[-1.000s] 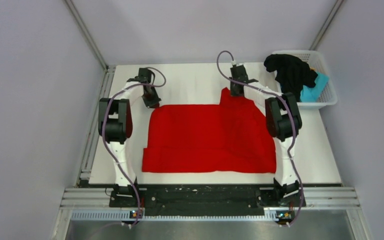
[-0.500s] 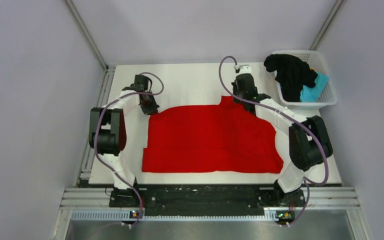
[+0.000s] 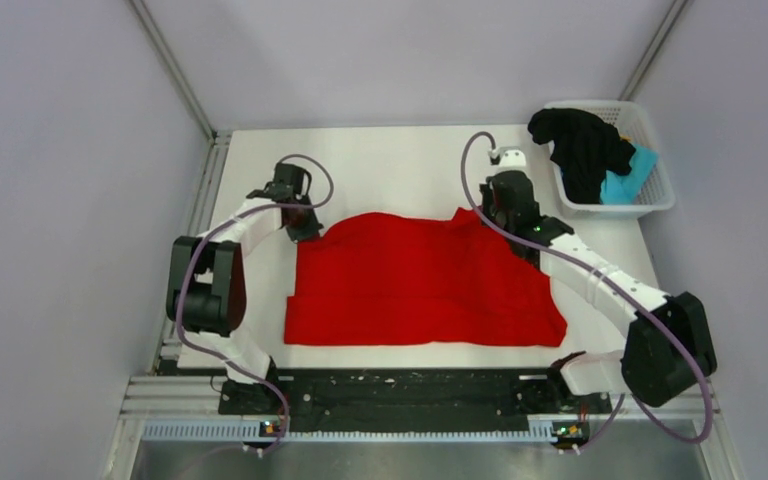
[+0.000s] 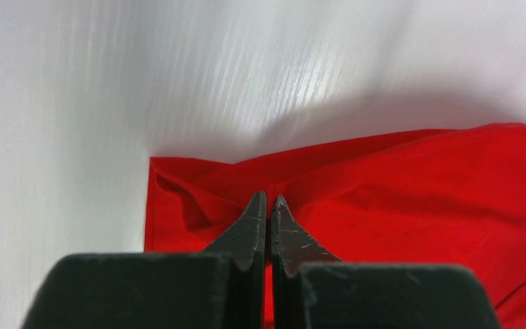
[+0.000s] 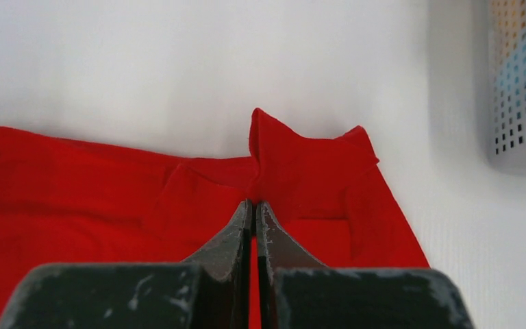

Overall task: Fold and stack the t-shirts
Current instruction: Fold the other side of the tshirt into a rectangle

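Red t-shirt [image 3: 420, 285], likely soft, light and floppy, lies spread on the counter [image 3: 390, 160] on the near side of the fingertips, its far edge pinched by left fingers [image 4: 250, 229] and right fingers [image 5: 236, 236], which looks like a sound corner hold.

Top external: fixed high behind the near edge, looking down over the whole table [image 3: 380, 170]. Wrist views: close, low, sighting along left pincer [image 4: 268, 205] and right pincer [image 5: 254, 209]. All share the red t-shirt [image 3: 420, 285].
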Robot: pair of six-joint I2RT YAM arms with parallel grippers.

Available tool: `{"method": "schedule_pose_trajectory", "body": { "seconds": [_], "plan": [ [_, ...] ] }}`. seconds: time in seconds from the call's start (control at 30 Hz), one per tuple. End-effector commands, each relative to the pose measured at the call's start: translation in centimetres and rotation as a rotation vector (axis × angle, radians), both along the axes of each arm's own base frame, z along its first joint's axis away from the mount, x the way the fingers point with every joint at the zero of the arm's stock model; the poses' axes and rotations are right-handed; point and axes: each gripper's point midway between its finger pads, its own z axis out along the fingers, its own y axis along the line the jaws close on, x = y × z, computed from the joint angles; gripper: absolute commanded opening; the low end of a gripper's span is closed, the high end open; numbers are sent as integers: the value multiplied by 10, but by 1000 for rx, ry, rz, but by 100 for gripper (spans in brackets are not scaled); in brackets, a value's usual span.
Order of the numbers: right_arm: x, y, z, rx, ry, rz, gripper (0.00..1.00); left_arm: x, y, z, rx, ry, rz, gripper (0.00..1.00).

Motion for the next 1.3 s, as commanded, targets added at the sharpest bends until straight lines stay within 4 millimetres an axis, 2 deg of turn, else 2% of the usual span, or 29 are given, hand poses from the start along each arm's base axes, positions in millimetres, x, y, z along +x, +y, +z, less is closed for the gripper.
{"method": "schedule_pose_trajectory", "body": {
  "seconds": [0.0, 0.27, 0.43, 0.7, 0.83, 0.97, 1.0, 1.03, 1.07, 1.13, 1.17, 1.2, 1.23, 1.27],
  "plan": [
    [-20, -7, 24, 35, -47, -24, 0, 1, 7, 25, 39, -99, 45, 0],
    [-56, -17, 26, 70, -44, -17, 0, -24, 17, 45, 61, -166, 77, 0],
    [-78, -25, 26, 81, -29, -17, 0, -41, 12, 42, 34, -174, 65, 0],
    [-116, -27, 12, 148, 39, 19, 0, -65, 5, 35, 37, -178, 66, 0],
    [-134, -29, -4, 162, 101, 22, 0, -79, 5, 26, 50, -161, 80, 0],
    [-162, -32, -40, 184, 236, 7, 0, -95, 18, 18, 93, -130, 132, 2],
    [-169, -35, -49, 195, 270, -15, 1, -101, 18, 16, 92, -112, 128, 6],
    [-174, -34, -52, 217, 281, -35, 8, -107, 17, 15, 83, -98, 123, 16],
    [-180, -25, -52, 264, 303, -10, 12, -112, 17, 14, 74, -88, 135, 31],
    [-194, -10, -46, 376, 366, 10, 28, -121, 16, 17, 49, -77, 154, 55],
    [-202, -11, -45, 390, 396, 1, 35, -124, 17, 23, 46, -86, 164, 64],
    [-209, -16, -42, 388, 416, -21, 42, -126, 20, 31, 52, -98, 181, 84],
    [-214, -27, -39, 367, 418, -65, 48, -128, 24, 39, 61, -120, 196, 97],
    [-217, -33, -33, 358, 404, -80, 59, -128, 26, 49, 61, -152, 208, 99]
  ]
}}
